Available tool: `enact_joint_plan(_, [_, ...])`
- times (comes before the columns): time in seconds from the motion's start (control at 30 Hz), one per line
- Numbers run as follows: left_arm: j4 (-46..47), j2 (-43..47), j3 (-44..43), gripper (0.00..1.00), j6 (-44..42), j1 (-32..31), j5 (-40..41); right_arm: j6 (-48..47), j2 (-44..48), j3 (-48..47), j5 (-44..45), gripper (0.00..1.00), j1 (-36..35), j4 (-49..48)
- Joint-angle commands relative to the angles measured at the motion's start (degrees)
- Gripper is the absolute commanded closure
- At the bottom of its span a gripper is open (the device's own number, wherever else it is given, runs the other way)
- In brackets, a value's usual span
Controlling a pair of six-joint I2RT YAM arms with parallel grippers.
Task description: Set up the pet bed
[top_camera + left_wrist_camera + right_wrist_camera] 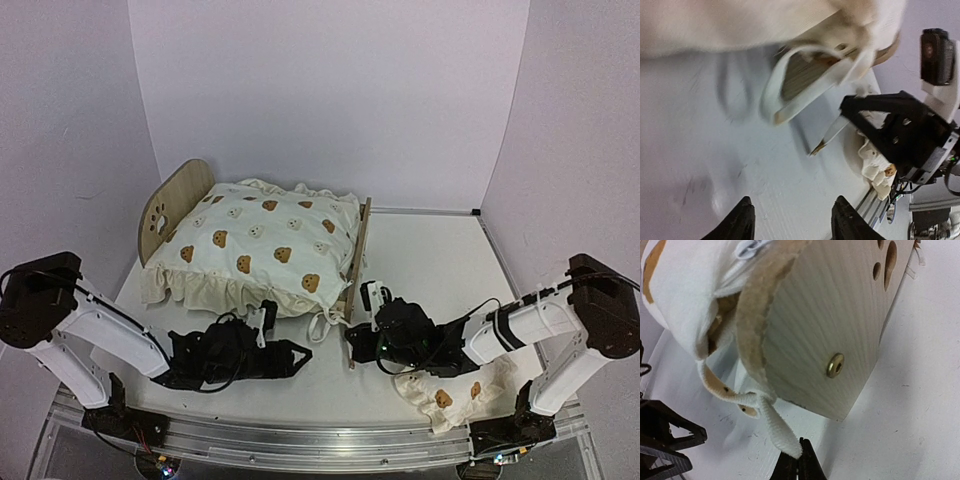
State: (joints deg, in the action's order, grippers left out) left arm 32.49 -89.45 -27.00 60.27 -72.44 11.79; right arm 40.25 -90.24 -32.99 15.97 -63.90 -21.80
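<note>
Cushion (pixel 260 240) hides most of the pet bed (pixel 165 212) (left claw (pixel 793 205) apart); right claw (pixel 799 454) clamps 1 tie (pixel 774 424).

Wooden end panel of pet bed (pixel 830 315) fills centre and upper right; brass fastener (pixel 835 365) fitted. Cream cushion (pixel 680 295) upper left. Bottom centre: right gripper (pixel 799 456), jaws closed, pinching white tie (pixel 775 425) end.

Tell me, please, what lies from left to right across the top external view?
Pet bed headboard → bear-print cushion → pet bed footboard → small pillow
</note>
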Motion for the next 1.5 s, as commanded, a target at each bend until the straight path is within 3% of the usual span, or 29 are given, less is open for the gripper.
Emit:
enact_joint_plan(0.0, [4.21,2.52,-2.83,0.42,-14.52,7.43,-10.02,-4.08,4.01,-2.11,-2.12,1.0,0.18,-0.86])
enact_joint_plan(0.13, [4.43,0.17,-5.38,0.39,-15.75,8.06,-5.74,-4.75,4.45,-2.47,-2.5,1.0,0.17,-0.87])
enact_joint_plan(0.3, [4.79,-6.0,-10.88,0.42,-17.76,8.15,-2.67,-4.85,4.12,-2.53,-3.61,1.0,0.13,-2.08])
enact_joint_plan(0.5, [4.87,-13.07,-14.47,0.42,-15.08,8.2,1.48,-5.19,4.55,-2.39,-3.98,1.0,0.13,-2.36])
enact_joint_plan(0.67, [5.02,-16.24,-15.03,0.52,-13.52,7.98,6.65,-5.27,5.1,-2.1,-4.1,1.0,0.15,-2.75])
enact_joint_plan(0.9, [12.75,-21.68,-18.54,0.49,-14.77,7.5,2.67,-4.96,4.17,-1.73,-4.4,1.0,0.18,-3.65])
enact_joint_plan(0.93, [13.28,-22.16,-18.68,0.51,-14.62,7.53,3.05,-4.86,4.05,-1.79,-4.59,1.0,0.18,-3.7])
enact_joint_plan(1.0, [14.86,-22.54,-17.95,0.66,-15.46,7.49,4.58,-4.6,3.86,-1.68,-4.83,1.0,0.18,-3.74])
enact_joint_plan(1.07, [15.03,-20.58,-16.37,0.85,-17.08,7.36,7.15,-3.88,4.03,-1.58,-4.25,1.0,0.13,-3.17])
enact_joint_plan(1.17, [14.56,-13.25,-10.54,0.99,-18.71,4.6,14.52,-3.0,5.58,-1.0,-3.03,1.0,0.23,-0.24])
enact_joint_plan(1.33, [10.67,-0.06,-2.14,1.0,-15.8,-3.85,21.44,-1.44,7.57,-1.8,-1.11,1.0,0.51,7.17])
enact_joint_plan(1.47, [10.04,5.6,-2.58,1.0,-23.76,-7.54,21.94,-1.33,6.79,-2.04,-2.07,1.0,1.0,8.23])
